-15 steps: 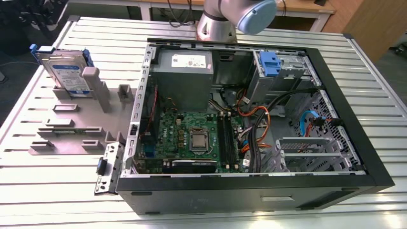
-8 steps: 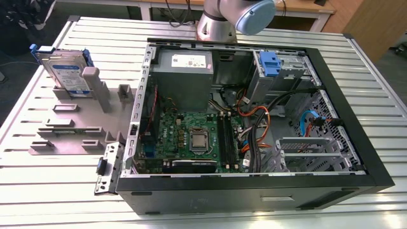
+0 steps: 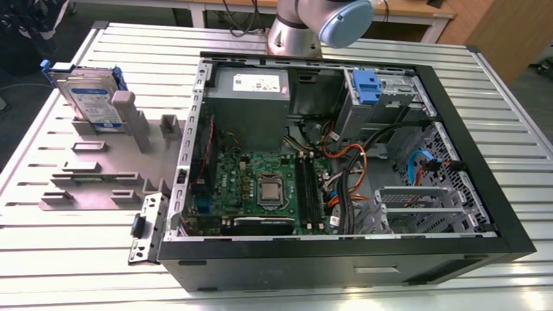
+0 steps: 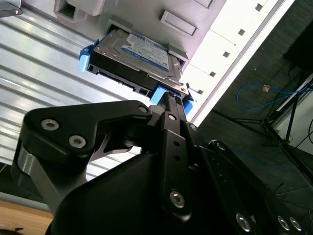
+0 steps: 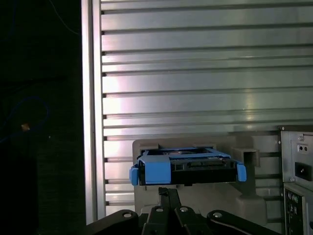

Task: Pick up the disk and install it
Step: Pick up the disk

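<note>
The disk [image 3: 87, 97] is a silver drive with a blue-and-white label in a blue carrier. It stands upright on edge in a slot of the grey holder [image 3: 103, 170] at the exterior view's left. In both wrist views the disk [image 4: 142, 54] [image 5: 188, 166] lies just beyond my gripper [image 4: 170, 98] [image 5: 168, 192]. The black fingers sit close together with nothing between them, pointing at the carrier's blue edge. I cannot tell whether they touch it.
An open computer case [image 3: 484, 194] takes up the middle and right of the slatted metal table [image 3: 69, 259], with a motherboard, cables, and a blue latch piece [image 3: 366, 87] at a rear bay. The arm's joint [image 3: 322, 23] rises behind the case. The table edge [image 5: 93, 98] drops to dark floor.
</note>
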